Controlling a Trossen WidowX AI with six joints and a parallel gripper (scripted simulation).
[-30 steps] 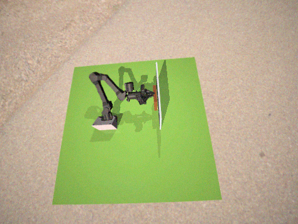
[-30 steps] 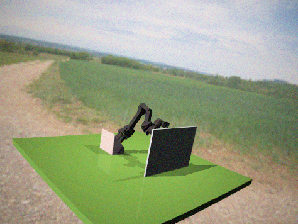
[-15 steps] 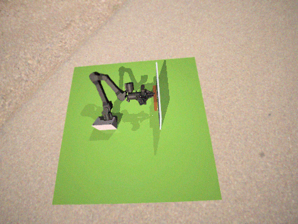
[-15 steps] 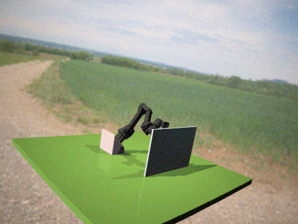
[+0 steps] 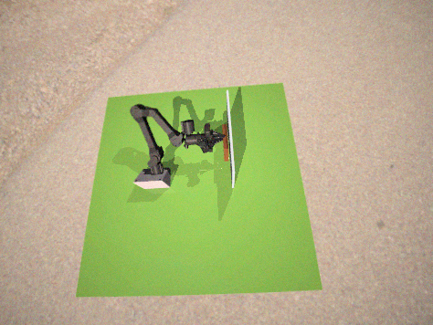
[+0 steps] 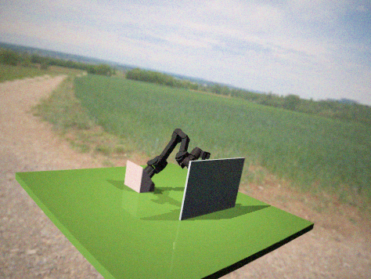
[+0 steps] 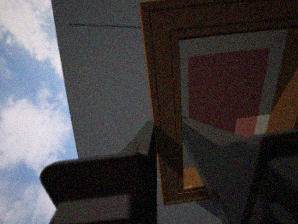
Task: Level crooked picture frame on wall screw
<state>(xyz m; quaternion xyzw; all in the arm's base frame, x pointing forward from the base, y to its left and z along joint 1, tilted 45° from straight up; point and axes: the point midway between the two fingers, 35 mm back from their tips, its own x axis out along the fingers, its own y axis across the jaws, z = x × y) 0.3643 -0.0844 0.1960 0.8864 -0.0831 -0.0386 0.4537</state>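
My gripper (image 5: 225, 136) (image 7: 165, 123): clamped on the side border of the picture frame (image 5: 226, 154) (image 7: 165, 90).
Handling: probably light and stiff, perhaps slippery.
Best hold: that border, pinched gently.

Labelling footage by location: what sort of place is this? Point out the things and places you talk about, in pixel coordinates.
Apparently open farmland: a broad green field (image 6: 219, 121), a pale dirt track (image 6: 23, 94) and a distant line of trees (image 6: 164, 78). The arm works on a bright green platform (image 5: 192, 256) (image 6: 129, 235).
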